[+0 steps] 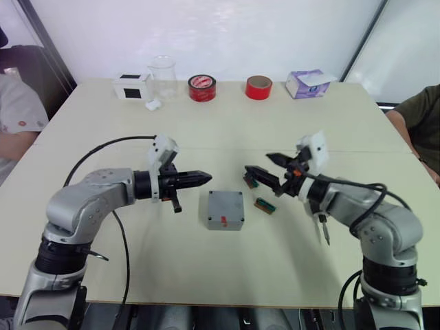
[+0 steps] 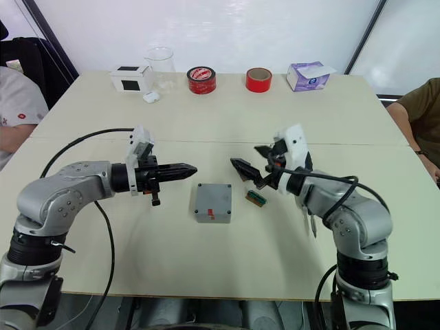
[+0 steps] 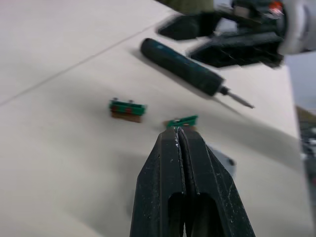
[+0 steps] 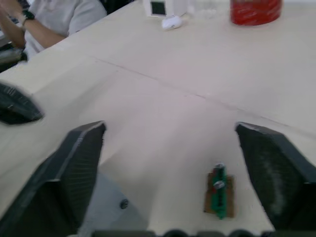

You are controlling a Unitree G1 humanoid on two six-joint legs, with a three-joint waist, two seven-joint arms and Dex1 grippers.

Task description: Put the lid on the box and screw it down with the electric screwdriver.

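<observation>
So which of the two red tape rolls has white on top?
The left red tape roll, next to the clear cup. Its top face is white with red marks; the right roll is plain red with a brown inside.

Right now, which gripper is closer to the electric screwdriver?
Right. The right gripper hovers open over the table just left of the electric screwdriver; the left gripper, fingers shut, is across the box.

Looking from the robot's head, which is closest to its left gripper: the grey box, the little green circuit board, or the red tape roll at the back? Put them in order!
From the left gripper, seen in the left eye view:
1. The small square grey box, on the table just below and beside the fingertips.
2. The little green circuit board, beyond the box, toward the right gripper.
3. The plain red tape roll, far off at the table's back edge.
</observation>
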